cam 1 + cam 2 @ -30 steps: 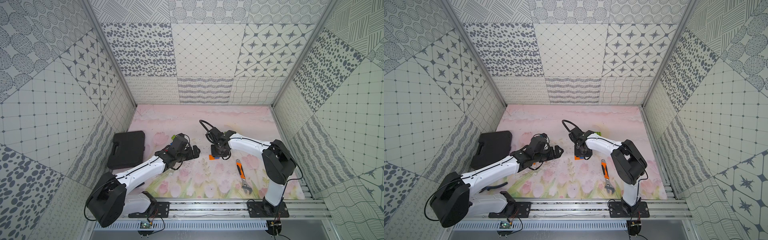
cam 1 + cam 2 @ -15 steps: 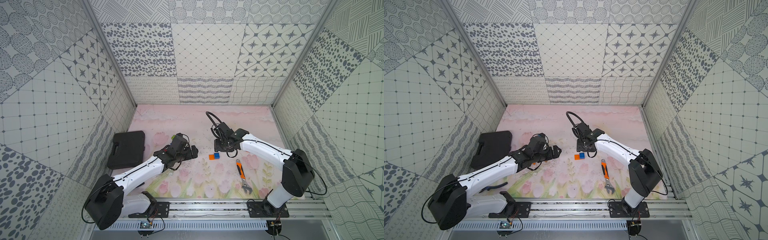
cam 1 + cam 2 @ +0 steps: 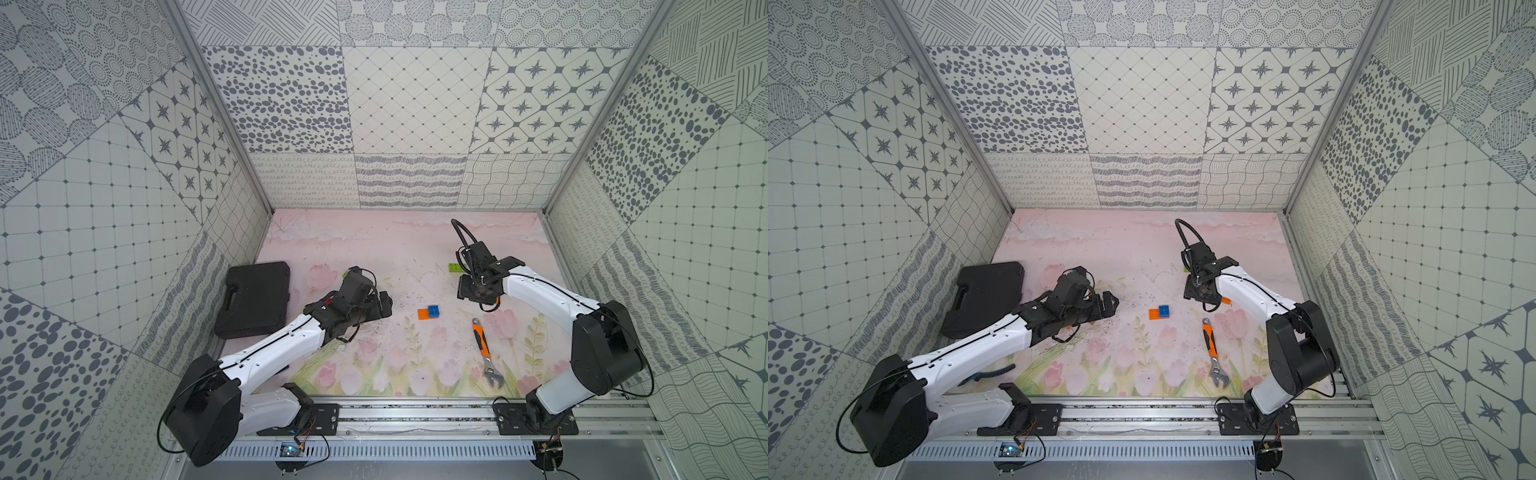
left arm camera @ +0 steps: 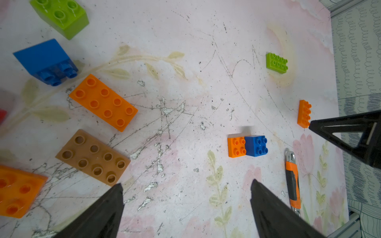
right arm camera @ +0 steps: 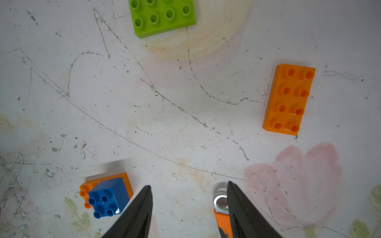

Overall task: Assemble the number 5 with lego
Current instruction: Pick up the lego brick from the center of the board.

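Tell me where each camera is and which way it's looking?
Top views: high above the front rail, looking down at the mat; both show both arms, the left gripper and the right gripper.
Left wrist: on the left arm, looking over the mat at scattered bricks; its own open fingers show.
Right wrist: on the right arm, looking down at the mat; its own parted fingers show.
Shared: the blue brick on the orange brick and the wrench.

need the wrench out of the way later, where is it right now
In both top views the orange-handled wrench lies flat on the mat near its front edge, just right of the joined orange and blue bricks, in front of the right gripper.
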You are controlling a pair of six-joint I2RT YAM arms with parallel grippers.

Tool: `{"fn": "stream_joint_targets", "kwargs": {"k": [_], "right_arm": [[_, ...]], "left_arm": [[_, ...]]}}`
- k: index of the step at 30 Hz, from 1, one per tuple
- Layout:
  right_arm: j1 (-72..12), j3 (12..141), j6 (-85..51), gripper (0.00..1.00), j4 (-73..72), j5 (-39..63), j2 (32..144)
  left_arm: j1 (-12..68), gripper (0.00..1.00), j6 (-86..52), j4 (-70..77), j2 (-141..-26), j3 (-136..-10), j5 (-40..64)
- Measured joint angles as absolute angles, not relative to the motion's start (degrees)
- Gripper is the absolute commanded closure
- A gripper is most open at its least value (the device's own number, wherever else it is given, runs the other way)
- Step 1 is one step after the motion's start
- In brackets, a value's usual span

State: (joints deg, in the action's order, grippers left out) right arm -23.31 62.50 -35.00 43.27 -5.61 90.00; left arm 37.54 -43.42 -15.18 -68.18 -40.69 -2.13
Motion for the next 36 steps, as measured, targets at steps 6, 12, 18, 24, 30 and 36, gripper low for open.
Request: {"fn": "stream_joint_targets", "kwargs": {"k": [6,12,18,24,30,36], "right_arm": [[-19.1,60.4,-34.6,0.38,41.6,-4.7,88.4],[-14.1,60.3,-33.4,0.36,40.9,-3.8,88.6],[-7.9,60.7,-31.1,0.35,40.7,-2.7,93.3],[-5.9,63.9,-28.7,0.33,40.9,-1.5,100.0],[-5.8,67.5,-26.2,0.39,41.0,-1.5,103.3],[-5.8,68.2,-24.5,0.45,41.7,-1.8,105.8]], "left_arm": [[36.1,0.01,-43.6,-18.5,-67.1,-40.8,-5.3],[34.9,0.01,-43.6,-19.0,-66.8,-40.8,-5.1],[34.8,0.01,-43.4,-17.8,-67.0,-40.0,-2.1],[35.4,0.01,-43.3,-14.8,-69.8,-40.3,3.1],[37.1,0.01,-43.0,-13.0,-73.1,-42.0,6.5],[37.9,0.01,-43.0,-12.3,-74.6,-42.7,8.4]]}}
